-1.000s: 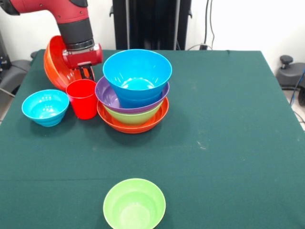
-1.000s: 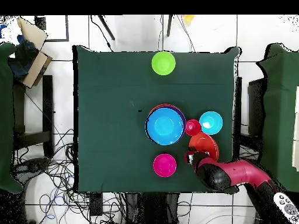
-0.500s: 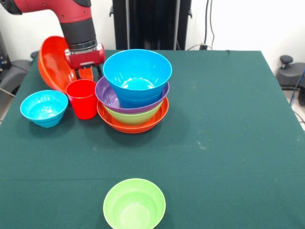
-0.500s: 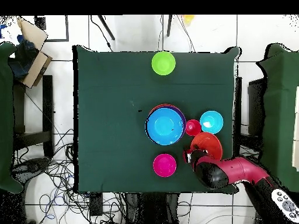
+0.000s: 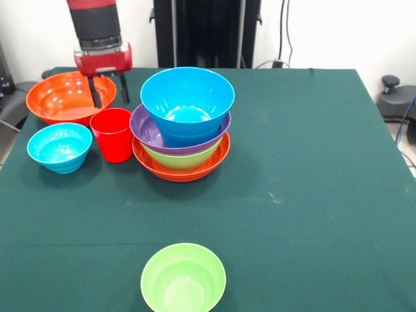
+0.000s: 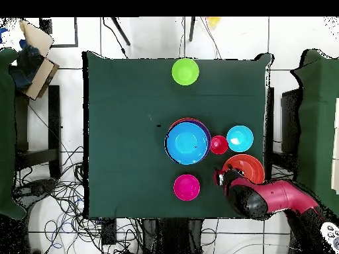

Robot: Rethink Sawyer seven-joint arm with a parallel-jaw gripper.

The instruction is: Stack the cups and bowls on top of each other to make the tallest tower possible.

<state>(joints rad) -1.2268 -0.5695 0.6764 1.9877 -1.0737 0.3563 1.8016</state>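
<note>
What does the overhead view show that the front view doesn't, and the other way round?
Only the overhead view shows the magenta bowl. Only the front view shows the tower's layers: orange base, green, purple, blue on top, plus the gripper's open fingers. Both show the lone green bowl, the red cup, the small blue bowl, and the loose orange bowl sitting flat.

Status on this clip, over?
Pincer open, empty, above the loose orange bowl's rim. Tower four bowls high. Red cup stands beside it. Nothing blocking.
</note>
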